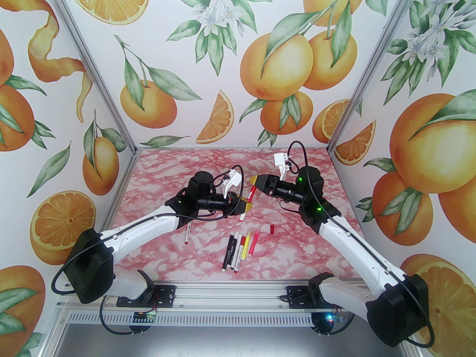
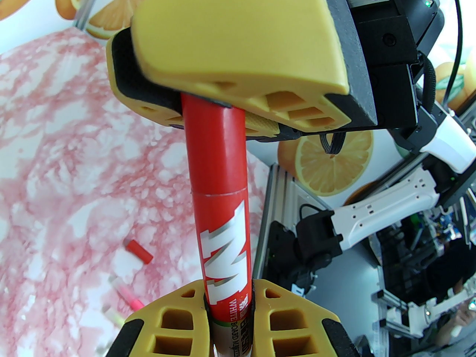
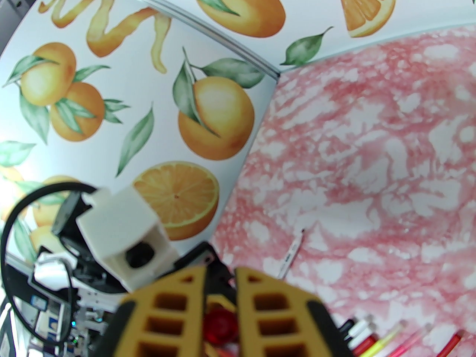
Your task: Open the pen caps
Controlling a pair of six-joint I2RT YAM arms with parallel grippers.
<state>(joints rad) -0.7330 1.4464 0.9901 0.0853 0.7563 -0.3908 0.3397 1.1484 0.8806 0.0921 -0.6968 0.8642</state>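
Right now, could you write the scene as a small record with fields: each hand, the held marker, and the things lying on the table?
left hand: shut on the red whiteboard marker, at its barrel
right hand: shut on the marker's red cap
cap state: seated on the barrel, no gap seen
loose red cap: on the table, right of the row
row of five pens: side by side, near centre
single pen: apart, left of the row

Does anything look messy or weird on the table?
A little. One red cap lies alone, right of the row of pens, and one pen lies apart beside the left arm. Nothing looks spilled or broken.
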